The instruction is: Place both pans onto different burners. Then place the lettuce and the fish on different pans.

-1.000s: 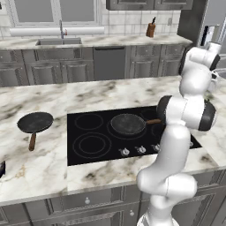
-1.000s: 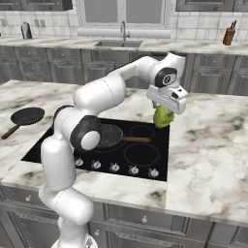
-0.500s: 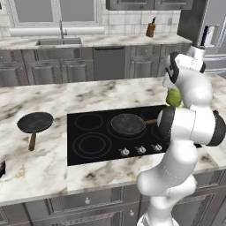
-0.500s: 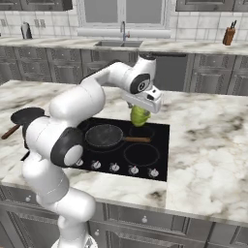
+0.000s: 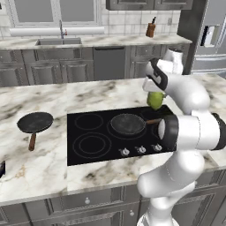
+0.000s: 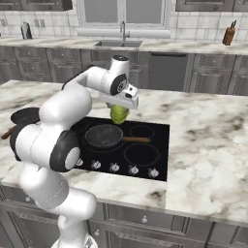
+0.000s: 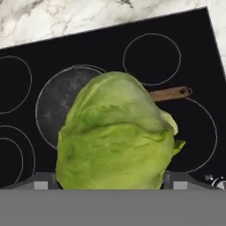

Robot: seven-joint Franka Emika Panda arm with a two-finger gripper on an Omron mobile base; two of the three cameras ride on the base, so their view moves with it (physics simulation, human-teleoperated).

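On the marble island counter (image 5: 39, 163), at about nine o'clock from the cooktop (image 5: 92, 152) in the left base view, one pan (image 5: 35, 122) sits well apart from the glass, its wooden handle pointing toward six o'clock. On the cooktop, a second pan (image 5: 128, 123) rests on the middle burner (image 6: 103, 136), its brown handle (image 6: 135, 140) reaching toward three o'clock in the right base view. Two empty burner rings lie at nine o'clock and at seven o'clock from that pan in the left base view; a row of small silver knobs (image 6: 114, 167) lines the front edge of the glass.

Above the cooktop, at about one o'clock from the pan on the burner in both base views, the gripper (image 6: 119, 107) hangs with its fingers spread wide and clamped on the lettuce (image 6: 118, 115), a yellow-green head held clear of the glass. In the hand view the lettuce (image 7: 115, 134) sits between the fingers; behind it lie the pan at ten o'clock, the tip of its handle at two o'clock, and two bare burner rings at one and four o'clock.

At the back, a sink (image 5: 58, 41) sits in the rear counter and a knife block (image 5: 151, 30) stands at its three o'clock.
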